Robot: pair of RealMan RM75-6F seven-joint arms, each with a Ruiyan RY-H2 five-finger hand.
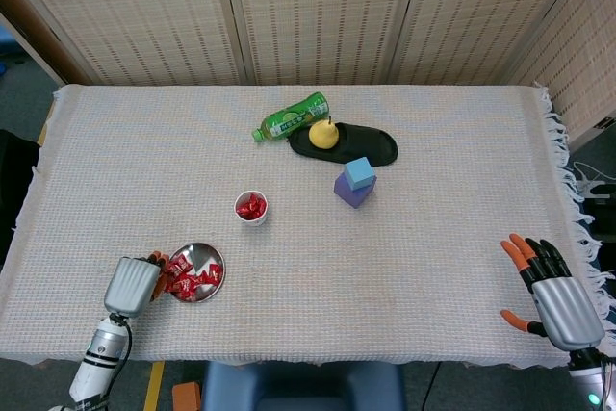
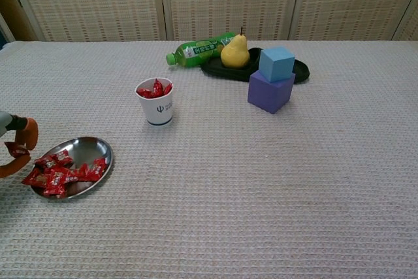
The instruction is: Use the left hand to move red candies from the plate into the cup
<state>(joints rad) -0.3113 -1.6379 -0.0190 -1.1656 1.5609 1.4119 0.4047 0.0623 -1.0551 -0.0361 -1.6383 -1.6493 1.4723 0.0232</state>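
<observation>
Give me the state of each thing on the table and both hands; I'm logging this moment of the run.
Cup: upright, red candies inside.
Plate: candies heaped on its left side.
Left hand: at the plate's left edge, fingers curled; a candy held between them.
Right hand: open, fingers spread.
Bottle: lying down, capped.
Pear: upright on black tray.
Blue cube: stacked on purple cube.
</observation>
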